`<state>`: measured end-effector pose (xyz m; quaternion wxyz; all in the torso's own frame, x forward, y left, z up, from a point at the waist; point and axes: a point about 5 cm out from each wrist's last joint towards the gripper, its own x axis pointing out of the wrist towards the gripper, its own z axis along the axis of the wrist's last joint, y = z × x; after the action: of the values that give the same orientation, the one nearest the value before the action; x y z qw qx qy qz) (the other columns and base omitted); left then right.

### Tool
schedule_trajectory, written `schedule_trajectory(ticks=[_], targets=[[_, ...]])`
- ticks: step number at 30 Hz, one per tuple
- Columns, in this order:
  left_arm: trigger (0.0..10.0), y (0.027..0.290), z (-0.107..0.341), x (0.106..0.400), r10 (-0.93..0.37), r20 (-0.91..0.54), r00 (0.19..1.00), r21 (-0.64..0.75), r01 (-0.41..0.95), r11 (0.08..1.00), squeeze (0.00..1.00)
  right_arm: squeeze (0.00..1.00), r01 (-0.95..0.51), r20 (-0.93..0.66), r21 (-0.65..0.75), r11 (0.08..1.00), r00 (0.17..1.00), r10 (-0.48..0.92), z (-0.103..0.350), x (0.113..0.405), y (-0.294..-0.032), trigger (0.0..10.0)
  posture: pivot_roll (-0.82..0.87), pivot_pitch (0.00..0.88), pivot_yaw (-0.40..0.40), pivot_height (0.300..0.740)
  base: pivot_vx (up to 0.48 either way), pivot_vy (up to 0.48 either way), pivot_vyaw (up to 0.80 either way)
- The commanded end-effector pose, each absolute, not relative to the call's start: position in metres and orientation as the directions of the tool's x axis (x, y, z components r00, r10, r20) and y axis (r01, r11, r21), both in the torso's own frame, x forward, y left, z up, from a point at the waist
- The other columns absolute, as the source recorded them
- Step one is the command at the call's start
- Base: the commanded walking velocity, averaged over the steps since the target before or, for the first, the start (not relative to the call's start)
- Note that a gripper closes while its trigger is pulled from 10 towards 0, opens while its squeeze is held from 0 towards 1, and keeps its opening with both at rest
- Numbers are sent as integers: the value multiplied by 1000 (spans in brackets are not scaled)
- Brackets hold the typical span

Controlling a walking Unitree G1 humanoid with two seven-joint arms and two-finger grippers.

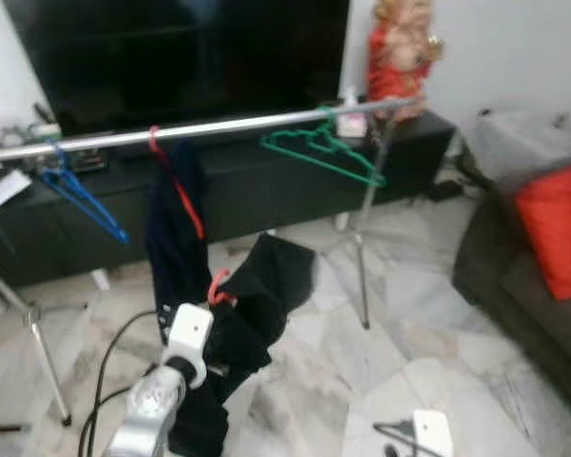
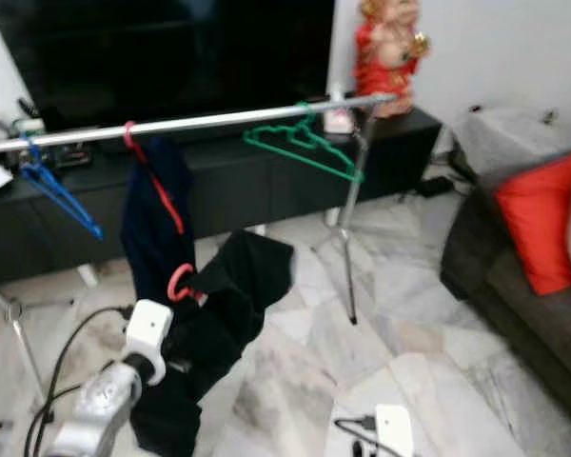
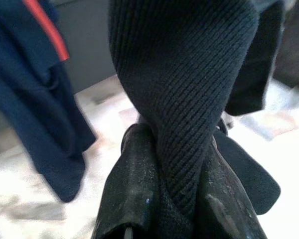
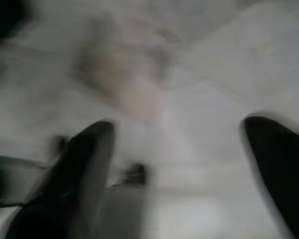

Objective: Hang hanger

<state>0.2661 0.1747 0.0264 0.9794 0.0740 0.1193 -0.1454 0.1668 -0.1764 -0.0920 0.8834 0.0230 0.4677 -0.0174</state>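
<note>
Left claw (image 3: 174, 199) clamped on black garment (image 3: 189, 84) — red hanger (image 1: 219, 286) | right claw (image 4: 179, 169) agape — marble floor (image 4: 189, 74)

Four hangers: one blue (image 1: 81, 198), one green (image 1: 322, 152) and two red (image 1: 176, 186) (image 1: 219, 287); one red cushion (image 1: 558, 236).

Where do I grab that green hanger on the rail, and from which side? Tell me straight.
Take the green hanger by its thin sloping arm just below the hook, coming from the front and underneath. Its hook sits over the rail, and the frame hangs bare, so a low approach likely clears both.
</note>
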Motion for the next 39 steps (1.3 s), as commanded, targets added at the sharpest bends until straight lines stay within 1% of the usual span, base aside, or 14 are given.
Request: schedule_trajectory(ticks=[1,7,10,15,26,39], targets=[[10000,165,39,275,-295,-197,935,121,321,939,0,0,68,-841,-5,998,540,-41,-94,159,-190,10000,-79,0,-21,740,480,0,0],[10000,164,38,274,-293,-200,935,124,321,939,0,0,64,-842,-4,998,538,-38,-94,158,-190,10000,-78,0,-22,740,406,0,0],[10000,161,34,272,-306,-217,927,124,337,933,0,0,63,-843,-5,998,536,-38,-95,157,-190,10000,-78,0,-23,740,0,0,0],[10000,162,32,271,-292,-225,929,118,324,939,0,0,64,-844,-4,998,535,-38,-95,157,-190,10000,-80,0,-23,740,0,0,0],[10000,164,31,272,-284,-233,930,159,324,933,0,0,54,-846,4,999,533,-26,-95,156,-189,10000,-75,0,-24,740,0,0,0],[10000,162,29,270,-287,-235,928,167,330,929,0,0,39,-845,5,999,535,-17,-95,156,-189,10000,-78,0,-26,740,0,-324,0]])
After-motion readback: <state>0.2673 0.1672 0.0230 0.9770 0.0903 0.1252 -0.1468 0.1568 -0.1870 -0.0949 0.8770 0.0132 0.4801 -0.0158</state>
